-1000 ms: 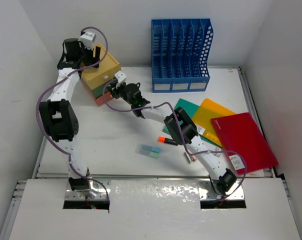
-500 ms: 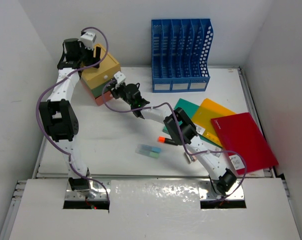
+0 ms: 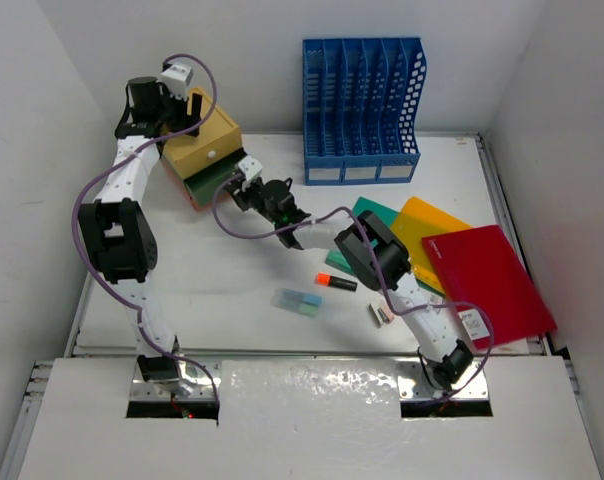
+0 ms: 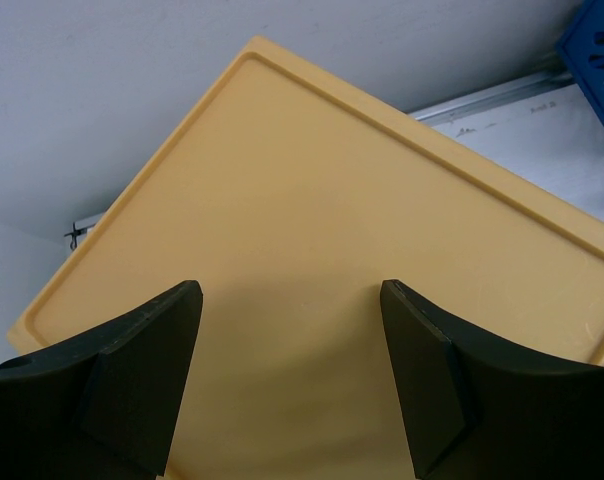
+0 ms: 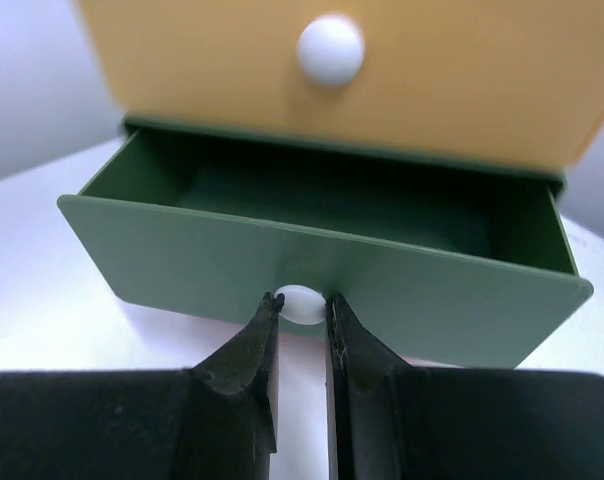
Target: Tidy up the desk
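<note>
White walls enclose the desk (image 3: 212, 290), drawer box (image 3: 204, 135) at its far-left corner. The right gripper (image 5: 302, 302), clamped on the white knob (image 5: 300, 304), has drawn the green drawer (image 5: 232, 250) out — room for clutter; the left gripper (image 4: 287, 320) hangs spread above.

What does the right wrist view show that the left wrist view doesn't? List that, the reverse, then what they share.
Only the right wrist view: the green drawer pulled open, its white knob pinched between the right jaws, and the yellow drawer front above.
Only the left wrist view: the drawer box's flat yellow top beneath the open left jaws, and a corner of the blue file rack.
Both: that drawer box and the white desk.
</note>
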Robot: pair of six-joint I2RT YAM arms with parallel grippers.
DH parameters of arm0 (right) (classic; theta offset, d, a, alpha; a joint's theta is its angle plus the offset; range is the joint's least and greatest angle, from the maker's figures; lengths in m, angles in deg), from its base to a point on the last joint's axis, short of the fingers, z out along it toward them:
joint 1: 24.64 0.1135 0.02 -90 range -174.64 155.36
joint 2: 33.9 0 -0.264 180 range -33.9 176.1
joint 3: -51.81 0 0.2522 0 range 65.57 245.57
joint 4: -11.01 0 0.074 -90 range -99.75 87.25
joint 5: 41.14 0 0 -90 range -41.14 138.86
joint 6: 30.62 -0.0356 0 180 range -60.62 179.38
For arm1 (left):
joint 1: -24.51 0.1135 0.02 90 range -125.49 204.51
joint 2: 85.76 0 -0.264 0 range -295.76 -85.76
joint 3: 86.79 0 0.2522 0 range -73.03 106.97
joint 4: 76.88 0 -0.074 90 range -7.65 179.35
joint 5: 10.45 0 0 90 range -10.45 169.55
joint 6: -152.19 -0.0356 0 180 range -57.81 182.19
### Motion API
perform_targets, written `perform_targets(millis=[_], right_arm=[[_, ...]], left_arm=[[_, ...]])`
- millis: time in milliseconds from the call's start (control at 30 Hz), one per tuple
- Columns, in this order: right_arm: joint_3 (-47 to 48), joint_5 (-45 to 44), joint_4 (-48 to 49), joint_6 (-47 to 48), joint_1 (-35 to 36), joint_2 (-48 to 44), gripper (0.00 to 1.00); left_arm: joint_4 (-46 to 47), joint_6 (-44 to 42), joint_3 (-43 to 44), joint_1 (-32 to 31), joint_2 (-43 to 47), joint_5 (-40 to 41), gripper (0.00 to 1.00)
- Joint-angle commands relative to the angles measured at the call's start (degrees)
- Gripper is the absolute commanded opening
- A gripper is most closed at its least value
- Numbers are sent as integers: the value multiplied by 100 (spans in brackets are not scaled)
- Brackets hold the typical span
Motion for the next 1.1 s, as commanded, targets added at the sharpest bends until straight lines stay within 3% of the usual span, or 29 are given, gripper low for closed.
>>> perform_targets(millis=[0,233,267,300,333,433,667,767,800,1000,1033,1067], right_arm=[[-915,-55,801,117,64,-806,0],[-2725,6,1663,-111,73,-1668,0],[-2771,50,1646,-112,73,-1695,7],[-2806,94,1611,-85,73,-1739,22],[-2867,129,1550,-59,73,-1765,45],[-3200,147,1610,-32,73,-2037,69],[-4703,278,1524,-76,47,-3574,84],[-5362,402,682,-94,20,-4573,86],[-5608,358,-8,-94,-6,-4830,86],[-6645,-73,-1945,-524,-567,-6615,85],[-6760,-29,-2140,-638,-899,-6817,85],[-6874,23,-2316,-917,-1103,-7193,85]], left_arm=[[-187,-112,-54,63,-84,99,71],[-240,-148,-45,63,-32,170,73],[-240,-148,-45,63,-32,179,74],[-249,-148,-37,72,-31,188,75],[-275,-139,-28,72,-23,196,79],[-345,-147,-1,72,38,258,84],[-565,-139,385,72,258,425,92],[-583,-86,534,72,486,390,99],[-548,-43,535,63,635,372,100],[-372,212,447,72,1469,76,99],[-381,222,386,63,1619,-162,96],[-389,213,237,2,1786,-416,85]])
